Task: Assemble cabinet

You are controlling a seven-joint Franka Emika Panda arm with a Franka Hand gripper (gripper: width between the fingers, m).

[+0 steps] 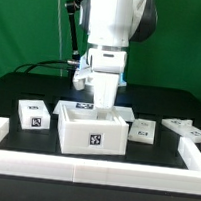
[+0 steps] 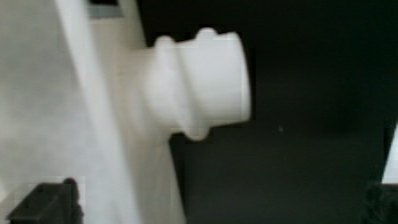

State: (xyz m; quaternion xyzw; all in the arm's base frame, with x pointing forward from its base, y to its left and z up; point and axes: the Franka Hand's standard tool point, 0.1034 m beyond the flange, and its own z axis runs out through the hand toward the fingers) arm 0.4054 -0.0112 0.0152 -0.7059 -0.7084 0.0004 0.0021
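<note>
The cabinet [image 1: 93,130] is a big white box with tags, open side up, at the table's middle front. My gripper [image 1: 104,89] reaches straight down below its rim, in line with its far half. A white finger of the hand reaches down to the box's opening. In the wrist view the box's far wall runs lengthwise and carries a round white knob [image 2: 205,85]. The gripper [image 2: 214,205] is open: one black fingertip [image 2: 45,205] is beside the wall, and the other [image 2: 390,200] is far off across dark table. I cannot tell whether the near finger touches the wall.
A white tagged block [image 1: 32,113] lies to the cabinet's left in the exterior view. Another tagged part [image 1: 142,132] and a flat white part [image 1: 183,127] lie to its right. A low white border rail [image 1: 91,171] runs along the front and both sides.
</note>
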